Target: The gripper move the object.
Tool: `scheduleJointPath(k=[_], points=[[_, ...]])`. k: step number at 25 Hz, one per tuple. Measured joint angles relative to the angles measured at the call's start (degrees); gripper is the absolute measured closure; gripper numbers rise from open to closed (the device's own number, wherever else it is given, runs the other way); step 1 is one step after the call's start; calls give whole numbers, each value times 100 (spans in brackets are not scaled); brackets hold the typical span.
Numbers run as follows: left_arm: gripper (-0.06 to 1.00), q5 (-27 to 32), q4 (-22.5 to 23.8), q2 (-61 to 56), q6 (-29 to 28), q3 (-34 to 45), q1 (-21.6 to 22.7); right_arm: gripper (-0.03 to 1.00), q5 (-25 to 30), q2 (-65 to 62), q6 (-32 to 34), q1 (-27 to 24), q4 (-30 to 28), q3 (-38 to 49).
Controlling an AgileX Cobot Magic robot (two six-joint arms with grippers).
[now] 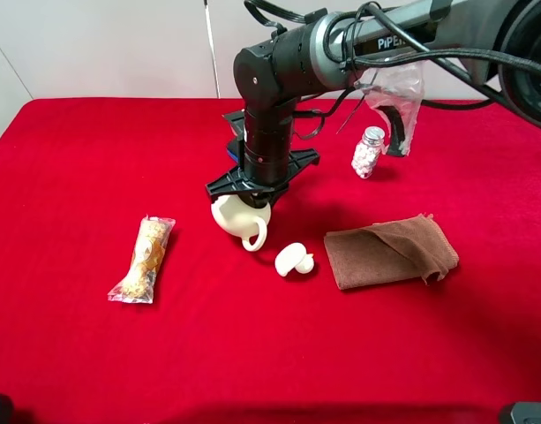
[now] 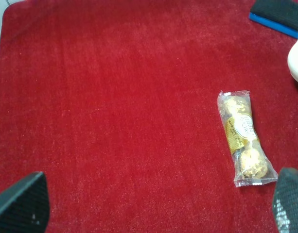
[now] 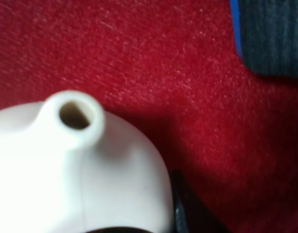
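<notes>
We see a cream teapot (image 1: 239, 216) and matching cream lid (image 1: 293, 261) on plain red tablecloth (image 1: 76, 159), a brown towel (image 1: 389, 250), and gold-foil chocolates (image 1: 145, 259) in clear wrapping.

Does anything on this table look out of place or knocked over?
Yes: the small lid lies tipped on the red tablecloth, apart from the lidless teapot. The brown cloth is rumpled, one corner folded over.

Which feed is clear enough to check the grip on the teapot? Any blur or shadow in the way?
Exterior high view: sharp and evenly lit, but the claw above the teapot hides its own fingertips. Right wrist view: the teapot is too close, soft and washed out, with a dark shadow beside it. Left wrist view: clear, but shows only the teapot's edge.
</notes>
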Motion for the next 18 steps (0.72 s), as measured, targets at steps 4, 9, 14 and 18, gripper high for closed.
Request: scheduleJointPath(k=[4, 9, 14, 18], points=[[4, 0, 0, 0, 0, 0, 0, 97, 92, -26, 42, 0, 0, 0], [4, 0, 0, 0, 0, 0, 0, 97, 244, -197, 47, 0, 0, 0], [4, 0, 0, 0, 0, 0, 0, 97, 325, -370, 48, 0, 0, 0], [4, 0, 0, 0, 0, 0, 0, 97, 422, -568, 48, 0, -7, 0]])
